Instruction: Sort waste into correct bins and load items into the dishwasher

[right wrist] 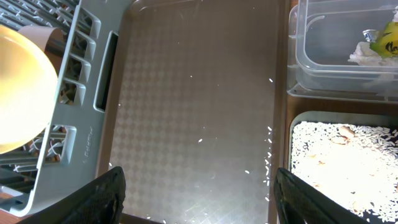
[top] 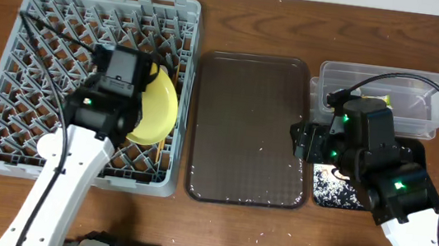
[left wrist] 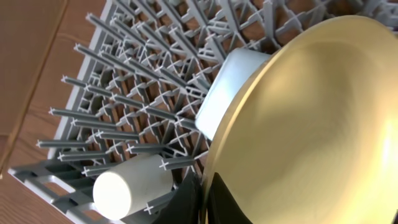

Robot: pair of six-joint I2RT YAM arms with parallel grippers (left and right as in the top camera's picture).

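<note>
The grey dish rack [top: 34, 77] lies at the left. My left gripper [left wrist: 202, 202] is shut on the rim of the round yellow plate [left wrist: 311, 124], which it holds on edge among the pegs; the plate also shows from overhead [top: 159, 104]. A pale bowl [left wrist: 233, 87] stands on edge behind the plate. A white cup [left wrist: 124, 186] lies between pegs near the rack's edge. My right gripper [right wrist: 199, 199] is open and empty above the brown tray's right edge. The clear tub [right wrist: 323, 68] holds a green-and-yellow wrapper [right wrist: 388, 40] and white paper [right wrist: 362, 53]. The black tray [right wrist: 295, 124] holds white grains [right wrist: 342, 158]. A wooden chopstick is visible at the rack's right side.
The dark-brown serving tray [top: 248, 126] lies between the rack and the bins, with a few loose grains [right wrist: 268, 158] along its right side. The clear tub [top: 422, 92] is at the back right, and the black tray [top: 320, 197] is in front of it under my right arm.
</note>
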